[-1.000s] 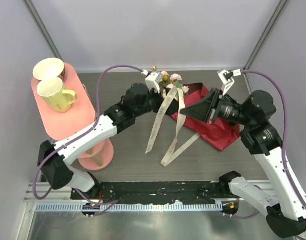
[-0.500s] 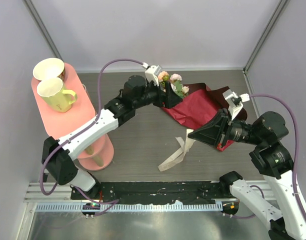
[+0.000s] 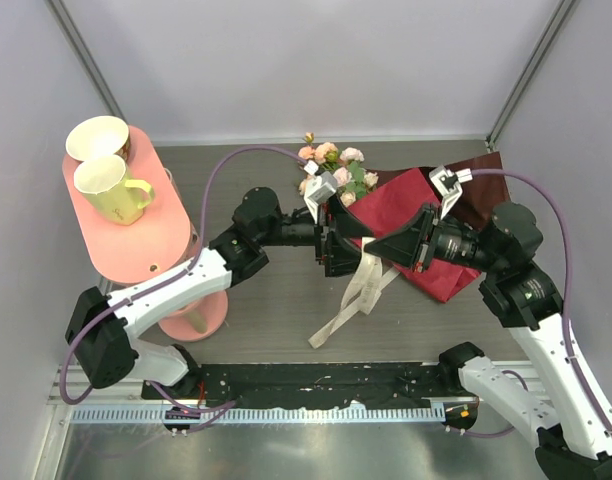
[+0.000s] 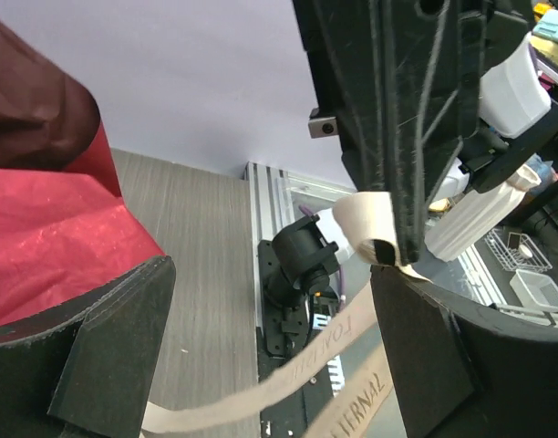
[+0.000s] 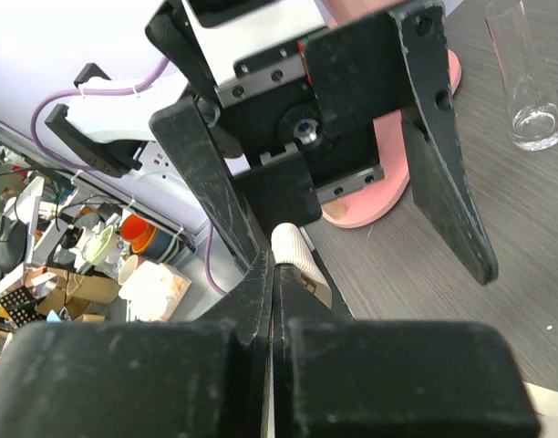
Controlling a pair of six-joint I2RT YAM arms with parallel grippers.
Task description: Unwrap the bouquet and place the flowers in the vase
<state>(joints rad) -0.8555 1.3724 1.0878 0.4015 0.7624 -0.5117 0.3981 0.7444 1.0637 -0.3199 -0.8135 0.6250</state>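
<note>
Bouquet (image 3: 335, 168) lies at the back of the counter (image 3: 266, 310), roses beside the spread dark red paper (image 3: 386, 198). Right hand (image 3: 370, 243) is pinched tight on the cream ribbon (image 3: 352, 300), which hangs down to the counter. Left hand (image 3: 342, 240) faces it, fingers wide apart, gripping nothing. Vase (image 5: 532, 78) stands upright near the pink stand (image 3: 136, 230).

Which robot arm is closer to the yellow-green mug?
Left. The left arm runs close beside the pink shelf holding the yellow-green mug; the right arm is across the table, by the red paper.
</note>
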